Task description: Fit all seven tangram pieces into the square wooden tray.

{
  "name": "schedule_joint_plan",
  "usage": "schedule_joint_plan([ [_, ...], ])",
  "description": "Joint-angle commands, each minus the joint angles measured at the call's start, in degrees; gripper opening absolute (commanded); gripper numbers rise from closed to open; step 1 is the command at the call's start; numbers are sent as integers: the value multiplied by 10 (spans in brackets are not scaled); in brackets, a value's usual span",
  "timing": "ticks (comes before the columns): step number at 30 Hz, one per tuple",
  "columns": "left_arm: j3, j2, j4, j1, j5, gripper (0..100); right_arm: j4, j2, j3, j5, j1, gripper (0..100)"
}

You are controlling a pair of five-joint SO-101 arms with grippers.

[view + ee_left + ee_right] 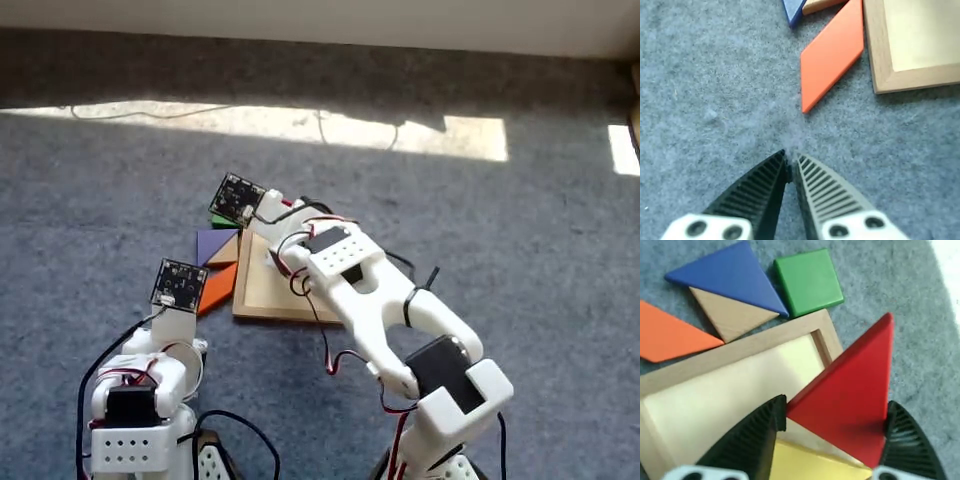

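Note:
My right gripper (835, 407) is opening, with a red triangle (850, 390) between its fingers, over the corner of the square wooden tray (740, 351) nearest the green square (809, 281). A yellow piece (810, 466) lies in the tray below it. On the carpet beside the tray lie a blue triangle (735, 275), a plain wooden triangle (730, 315) and an orange parallelogram (670, 335). My left gripper (789, 161) is shut and holds nothing. It hovers low over the carpet, a short way from the tip of the orange parallelogram (832, 52) and the tray's corner (880, 65).
Grey carpet covers the whole floor. In the high view the tray (262, 302) sits between the two arms, with the loose pieces (215, 247) bunched along its left side. A sunlit strip (300, 125) crosses the carpet farther back. Cables trail along the right arm (390, 310).

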Motion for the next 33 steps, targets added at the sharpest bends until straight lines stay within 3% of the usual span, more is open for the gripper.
schedule_joint_plan([
  [1, 11, -20, 2, -3, -4, 7, 39, -14, -39, -8, -7, 314],
  [11, 11, -20, 2, -3, -4, 7, 113, -35, -40, -9, -4, 302],
  [18, 11, -20, 2, -3, -4, 7, 109, -111, -39, -14, -7, 0],
  [21, 11, -20, 2, -3, -4, 7, 105, -114, -40, -86, -4, 26],
  [26, 11, -20, 2, -3, -4, 7, 7, -113, -36, -188, 9, 26],
  [33, 11, -20, 2, -3, -4, 7, -108, -49, -20, -281, 42, 26],
])
